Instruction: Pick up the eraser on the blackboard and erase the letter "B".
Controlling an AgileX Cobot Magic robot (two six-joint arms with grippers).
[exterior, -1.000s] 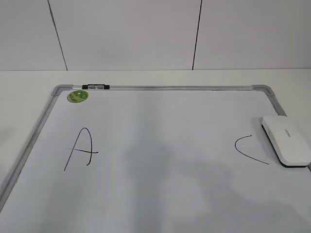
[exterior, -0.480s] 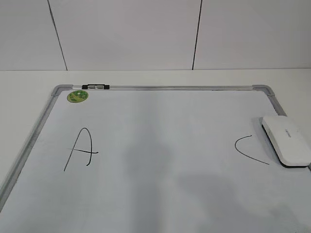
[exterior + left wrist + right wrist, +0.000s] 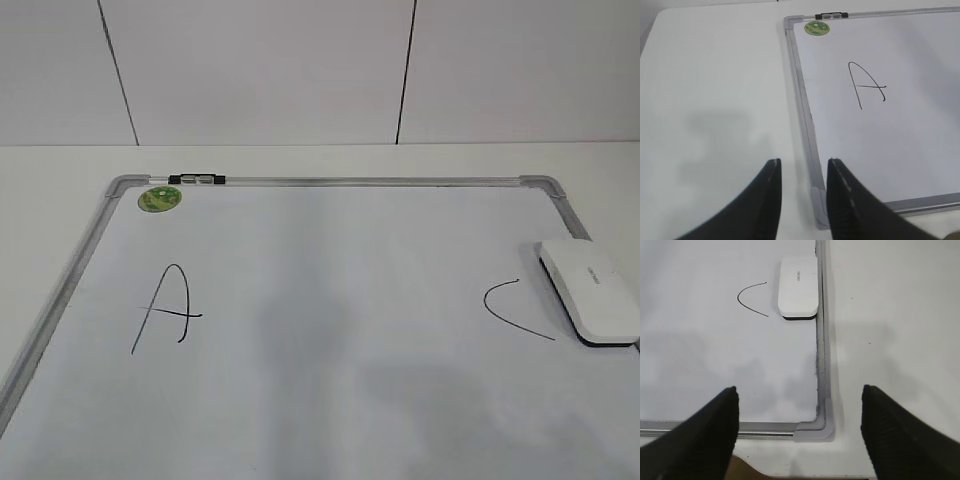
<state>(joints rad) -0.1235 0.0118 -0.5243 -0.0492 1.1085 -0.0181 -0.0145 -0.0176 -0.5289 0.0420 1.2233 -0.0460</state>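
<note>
eraser (image 3: pixel 588 291) on blackboard (image 3: pixel 330 181) right edge, beside C (image 3: pixel 512 309), A (image 3: pixel 166 308) left

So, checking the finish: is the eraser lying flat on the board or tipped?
Flat. The eraser lies felt-down on the blackboard, beside its right frame, ungripped by either gripper.

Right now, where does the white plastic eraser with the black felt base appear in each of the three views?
Exterior view: the white plastic eraser with the black felt base lies at the right edge, on the white dry-erase board.
Left wrist view: not in it.
Right wrist view: upper middle, beside the board's right frame.
Shared landmark: the black "C" curves right next to the eraser.
</note>
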